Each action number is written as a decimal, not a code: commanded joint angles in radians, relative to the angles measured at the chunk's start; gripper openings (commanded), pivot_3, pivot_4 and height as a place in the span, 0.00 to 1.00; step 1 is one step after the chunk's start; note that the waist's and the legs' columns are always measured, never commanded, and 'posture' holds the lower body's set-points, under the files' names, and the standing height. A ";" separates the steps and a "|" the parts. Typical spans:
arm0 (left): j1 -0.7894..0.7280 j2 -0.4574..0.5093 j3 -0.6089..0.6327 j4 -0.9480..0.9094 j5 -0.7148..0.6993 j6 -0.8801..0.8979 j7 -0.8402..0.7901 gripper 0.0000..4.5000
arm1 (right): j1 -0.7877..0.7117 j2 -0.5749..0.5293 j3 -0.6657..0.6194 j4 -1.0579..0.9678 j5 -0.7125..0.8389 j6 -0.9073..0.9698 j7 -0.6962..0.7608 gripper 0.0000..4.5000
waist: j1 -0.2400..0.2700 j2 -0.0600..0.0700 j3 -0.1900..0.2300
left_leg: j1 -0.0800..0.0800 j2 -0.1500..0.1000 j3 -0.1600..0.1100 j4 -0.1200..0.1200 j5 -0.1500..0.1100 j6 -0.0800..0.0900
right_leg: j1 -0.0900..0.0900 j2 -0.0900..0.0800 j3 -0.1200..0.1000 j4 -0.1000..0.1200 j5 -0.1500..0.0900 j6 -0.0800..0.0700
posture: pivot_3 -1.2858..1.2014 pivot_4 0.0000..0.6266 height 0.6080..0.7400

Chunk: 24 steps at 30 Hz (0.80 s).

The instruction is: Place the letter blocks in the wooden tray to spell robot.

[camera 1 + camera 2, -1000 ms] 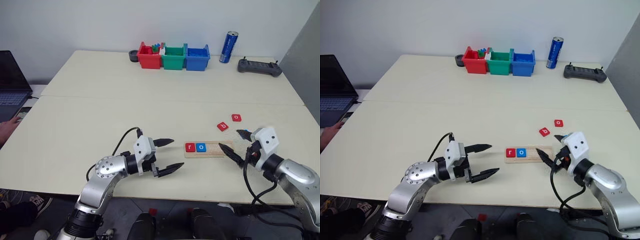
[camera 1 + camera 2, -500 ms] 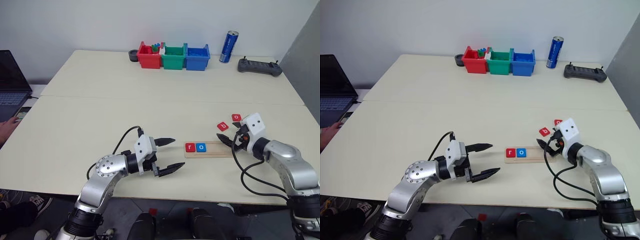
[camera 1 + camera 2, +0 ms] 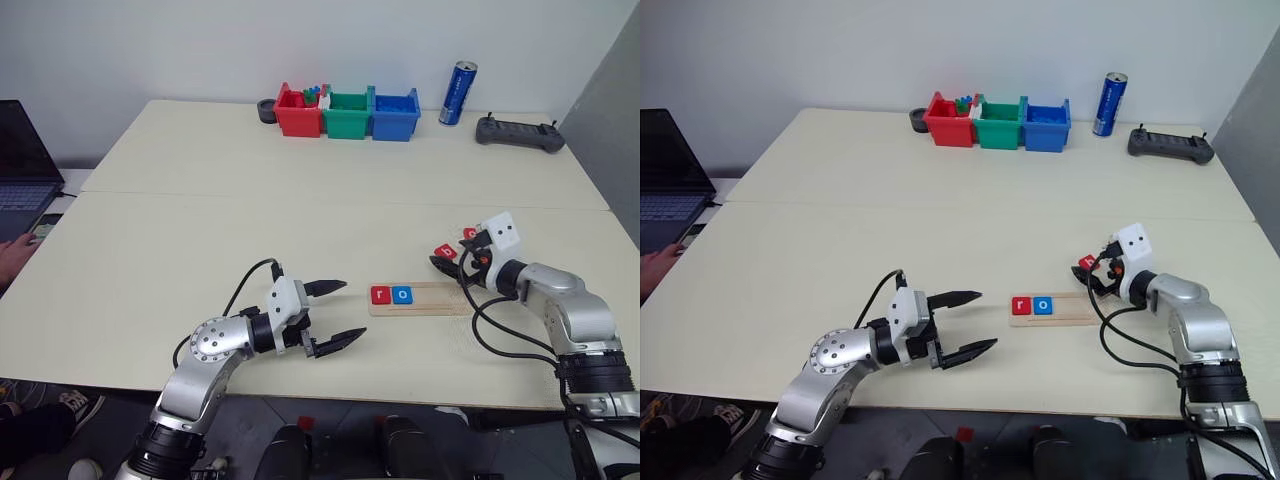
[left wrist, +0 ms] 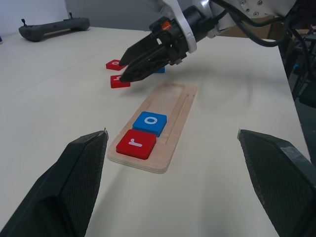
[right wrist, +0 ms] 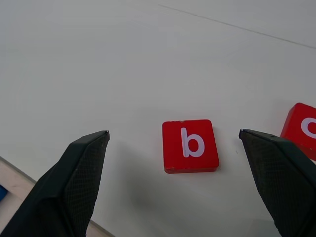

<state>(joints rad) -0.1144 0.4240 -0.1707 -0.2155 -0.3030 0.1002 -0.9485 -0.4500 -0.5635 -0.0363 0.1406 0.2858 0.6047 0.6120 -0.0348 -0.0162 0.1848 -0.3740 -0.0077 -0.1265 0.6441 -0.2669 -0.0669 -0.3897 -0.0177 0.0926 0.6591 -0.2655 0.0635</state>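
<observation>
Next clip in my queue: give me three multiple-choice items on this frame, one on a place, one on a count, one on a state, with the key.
1. Where does the red b block lie?
A. in the wooden tray
B. on the table beyond the tray
C. in the green bin

2. How many letter blocks sit in the wooden tray?
A. two
B. four
C. none

3. How is the right claw?
A. shut on the b block
B. open, empty
C. shut, empty

Key: 1 B, the b lies on bare table past the tray's end. 2 A, only the red r and blue o fill it. 3 B, its fingers stand wide either side of the b.
</observation>
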 commanded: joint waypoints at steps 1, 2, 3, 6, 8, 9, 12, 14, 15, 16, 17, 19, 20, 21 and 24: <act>0.011 -0.005 -0.004 0.000 0.003 -0.034 0.004 0.99 | -0.027 -0.005 0.016 0.011 -0.019 -0.013 0.023 1.00 | 0.000 0.000 0.000 | 0.000 0.000 0.000 0.000 0.000 0.000 | 0.000 0.000 0.000 0.000 0.000 0.000 | 0.52 0.24 1.00; 0.014 -0.005 -0.005 0.005 0.007 -0.043 0.004 0.99 | -0.030 -0.007 0.026 0.024 -0.026 -0.017 0.030 1.00 | 0.000 0.000 0.000 | 0.000 0.000 0.000 0.000 0.000 0.000 | 0.000 0.000 0.000 0.000 0.000 0.000 | 0.52 0.24 1.00; 0.015 -0.004 -0.006 0.008 0.011 -0.050 0.004 0.99 | -0.032 -0.009 0.031 0.034 -0.030 -0.021 0.035 1.00 | 0.000 0.000 0.000 | 0.000 0.000 0.000 0.000 0.000 0.000 | 0.000 0.000 0.000 0.000 0.000 0.000 | 0.52 0.24 1.00; 0.018 -0.008 -0.007 0.013 0.014 -0.060 0.007 0.99 | -0.039 -0.002 0.029 0.054 -0.032 -0.023 0.044 1.00 | -0.001 0.000 0.000 | 0.000 0.000 0.000 0.000 0.000 0.000 | 0.000 0.000 0.000 0.000 0.000 0.000 | 0.52 0.24 1.00; 0.017 -0.012 -0.005 0.017 0.013 -0.069 0.009 0.99 | -0.052 0.002 0.030 0.074 -0.039 -0.028 0.046 1.00 | -0.001 0.000 0.000 | 0.000 0.000 0.000 0.000 0.000 0.000 | 0.000 0.000 0.000 0.000 0.000 0.000 | 0.52 0.24 1.00; 0.017 -0.014 -0.004 0.018 0.012 -0.072 0.010 0.99 | -0.058 0.004 0.029 0.082 -0.040 -0.029 0.045 1.00 | -0.002 0.000 0.000 | 0.000 0.000 0.000 0.000 0.000 0.000 | 0.000 0.000 0.000 0.000 0.000 0.000 | 0.52 0.24 1.00; 0.017 -0.020 0.000 0.014 0.010 -0.076 0.017 0.99 | -0.068 0.008 0.031 0.094 -0.042 -0.030 0.048 1.00 | -0.001 0.000 0.000 | 0.000 0.000 0.000 0.000 0.000 0.000 | 0.000 0.000 0.000 0.000 0.000 0.000 | 0.52 0.24 1.00; 0.020 -0.020 0.000 0.010 0.009 -0.073 0.019 0.99 | -0.070 0.010 0.032 0.097 -0.043 -0.029 0.050 1.00 | -0.002 0.000 0.000 | 0.000 0.000 0.000 0.000 0.000 0.000 | 0.000 0.000 0.000 0.000 0.000 0.000 | 0.52 0.24 1.00; 0.022 -0.018 -0.001 0.007 0.008 -0.071 0.019 0.99 | -0.071 0.011 0.032 0.097 -0.042 -0.027 0.051 1.00 | -0.002 0.000 0.000 | 0.000 0.000 0.000 0.000 0.000 0.000 | 0.000 0.000 0.000 0.000 0.000 0.000 | 0.52 0.24 1.00; 0.022 -0.016 -0.001 0.006 0.008 -0.070 0.019 0.99 | -0.071 0.012 0.032 0.097 -0.042 -0.024 0.052 1.00 | -0.002 0.000 0.000 | 0.000 0.000 0.000 0.000 0.000 0.000 | 0.000 0.000 0.000 0.000 0.000 0.000 | 0.52 0.24 1.00; 0.023 -0.015 -0.002 0.005 0.007 -0.069 0.019 0.99 | -0.071 0.013 0.032 0.098 -0.042 -0.022 0.052 1.00 | -0.002 0.000 0.000 | 0.000 0.000 0.000 0.000 0.000 0.000 | 0.000 0.000 0.000 0.000 0.000 0.000 | 0.52 0.24 1.00; 0.021 -0.012 0.000 0.003 0.005 -0.065 0.019 0.99 | -0.070 0.014 0.035 0.100 -0.045 -0.020 0.053 1.00 | -0.002 0.000 0.000 | 0.000 0.000 0.000 0.000 0.000 0.000 | 0.000 0.000 0.000 0.000 0.000 0.000 | 0.52 0.24 1.00; 0.018 -0.011 0.001 0.002 0.004 -0.062 0.019 0.99 | -0.069 0.014 0.036 0.104 -0.046 -0.020 0.053 1.00 | -0.002 0.000 0.000 | 0.000 0.000 0.000 0.000 0.000 0.000 | 0.000 0.000 0.000 0.000 0.000 0.000 | 0.52 0.24 1.00; 0.017 -0.010 0.001 0.000 0.002 -0.059 0.018 0.99 | -0.067 0.013 0.039 0.105 -0.048 -0.024 0.057 1.00 | -0.002 0.000 0.000 | 0.000 0.000 0.000 0.000 0.000 0.000 | 0.000 0.000 0.000 0.000 0.000 0.000 | 0.52 0.24 1.00; 0.013 -0.008 0.000 -0.008 0.000 -0.051 0.018 1.00 | -0.066 0.014 0.036 0.110 -0.050 -0.027 0.054 0.96 | -0.003 0.000 0.000 | 0.000 0.000 0.000 0.000 0.000 0.000 | 0.000 0.000 0.000 0.000 0.000 0.000 | 0.52 0.24 1.00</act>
<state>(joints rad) -0.0928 0.4111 -0.1708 -0.1876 -0.2908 0.0562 -0.9294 -0.5029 -0.5510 0.0014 0.2458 0.2436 0.5833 0.6553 -0.0374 -0.0161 0.1848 -0.3738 -0.0077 -0.1265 0.6441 -0.2669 -0.0669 -0.3897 -0.0177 0.0926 0.6593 -0.2654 0.0635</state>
